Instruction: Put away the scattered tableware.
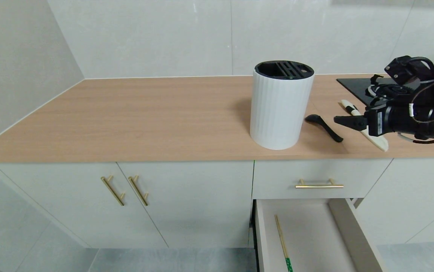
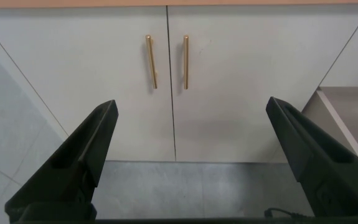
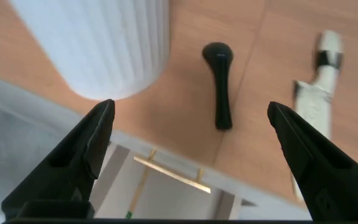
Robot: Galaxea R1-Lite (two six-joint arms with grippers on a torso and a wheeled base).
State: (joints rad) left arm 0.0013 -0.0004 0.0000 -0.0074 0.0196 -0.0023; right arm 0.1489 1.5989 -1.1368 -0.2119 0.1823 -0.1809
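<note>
One green-tipped wooden chopstick point(image 1: 282, 240) lies in the open white drawer point(image 1: 347, 226); likely little else is done. The right gripper's point(image 1: 343, 121) jaws gape wide and empty: the small black plastic scoop point(image 3: 219, 84) lies ahead between them, and the cream black-banded knife point(image 3: 320, 81) lies beyond one jaw.

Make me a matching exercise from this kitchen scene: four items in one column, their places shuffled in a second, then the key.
Items
1. white holder
2. black spoon
3. chopstick
4. cream utensil

Places
A. inside the open drawer
B. lying on the counter, partly beneath the right gripper
C. standing upright on the counter
D. lying on the counter between the white holder and the cream utensil

Pairs: 1-C, 2-D, 3-A, 4-B
</note>
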